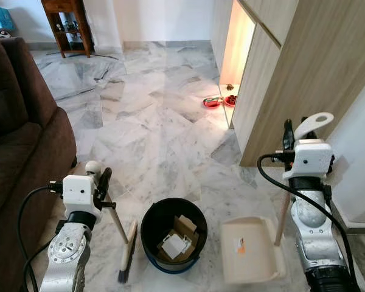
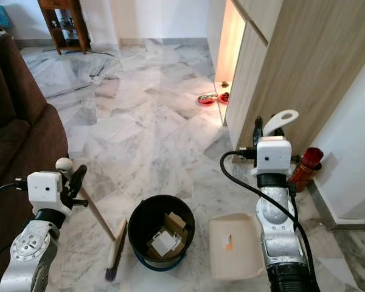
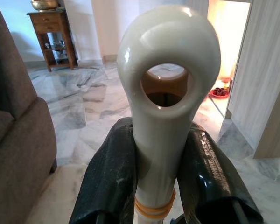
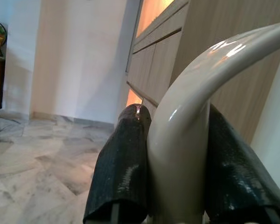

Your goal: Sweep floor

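Below, on the marble floor [image 1: 158, 121]: a black bin [image 1: 173, 234] with cardboard scraps inside, between a broom [image 1: 126, 250] on the left and a cream dustpan [image 1: 249, 249] on the right. Left gripper [image 3: 161, 177]: jaws clenched on the broom's cream handle just under its looped end, brush head resting on the floor beside the bin. Right gripper [image 4: 177, 168]: jaws clamped around the dustpan's upright handle, pan flat on the floor near the wooden cabinet [image 1: 292, 73]. Brown sofa [image 1: 18, 152] along the left edge.

The bucket [image 1: 173, 234] stands between the broom [image 1: 126, 249] on its left and the dustpan [image 1: 250, 249] on its right. The sofa [image 1: 18, 158] lies far left, the cabinet [image 1: 292, 67] right.
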{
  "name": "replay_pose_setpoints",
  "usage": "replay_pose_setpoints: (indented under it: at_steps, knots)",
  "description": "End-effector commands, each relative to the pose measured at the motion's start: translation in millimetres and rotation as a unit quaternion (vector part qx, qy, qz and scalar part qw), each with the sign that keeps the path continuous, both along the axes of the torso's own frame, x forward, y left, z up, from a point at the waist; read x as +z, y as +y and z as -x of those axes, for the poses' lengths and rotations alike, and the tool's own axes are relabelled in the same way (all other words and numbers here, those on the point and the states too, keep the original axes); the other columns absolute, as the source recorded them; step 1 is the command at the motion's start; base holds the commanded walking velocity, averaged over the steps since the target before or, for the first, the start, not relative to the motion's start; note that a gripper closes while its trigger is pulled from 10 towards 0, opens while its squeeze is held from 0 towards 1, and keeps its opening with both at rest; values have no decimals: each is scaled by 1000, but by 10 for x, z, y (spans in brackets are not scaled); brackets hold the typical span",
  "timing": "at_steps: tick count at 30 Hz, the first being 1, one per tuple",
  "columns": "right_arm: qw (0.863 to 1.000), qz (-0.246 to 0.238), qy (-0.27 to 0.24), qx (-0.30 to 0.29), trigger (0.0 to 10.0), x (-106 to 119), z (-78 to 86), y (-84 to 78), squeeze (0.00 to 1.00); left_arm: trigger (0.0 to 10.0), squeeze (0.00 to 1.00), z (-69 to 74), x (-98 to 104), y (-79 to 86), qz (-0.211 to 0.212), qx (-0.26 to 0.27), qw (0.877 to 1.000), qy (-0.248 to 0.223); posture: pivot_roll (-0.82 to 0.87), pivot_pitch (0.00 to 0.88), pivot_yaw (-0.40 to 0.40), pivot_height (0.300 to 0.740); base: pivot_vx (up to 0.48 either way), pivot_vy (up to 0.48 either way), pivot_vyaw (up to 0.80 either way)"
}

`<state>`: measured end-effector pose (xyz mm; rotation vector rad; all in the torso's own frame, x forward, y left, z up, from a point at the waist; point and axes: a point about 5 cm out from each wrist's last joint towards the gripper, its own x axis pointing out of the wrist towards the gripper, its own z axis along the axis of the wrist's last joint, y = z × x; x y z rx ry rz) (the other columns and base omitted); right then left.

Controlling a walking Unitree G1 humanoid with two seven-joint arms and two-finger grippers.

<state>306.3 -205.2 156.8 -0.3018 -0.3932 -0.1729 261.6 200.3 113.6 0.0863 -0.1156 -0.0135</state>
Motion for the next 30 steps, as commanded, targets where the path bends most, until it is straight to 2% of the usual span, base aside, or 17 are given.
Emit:
replay_pose_setpoints:
  at_steps: [1,25,30]
  knots:
    - [1000,2,-25,-2,10000,80,1,-22,0,9882,0,-2,130,-27,4,-8,1000,-28,-29,39,11,740,0,0,0]
    - [999,-15,-26,23,10000,79,-38,31,0,10000,0,-50,170,-57,-1,-15,999,-37,-25,69,11,740,0,0,0]
    - [999,-16,-20,29,10000,60,-39,28,0,10000,0,-38,168,-56,0,-13,999,-37,-23,76,9,740,-266,0,0]
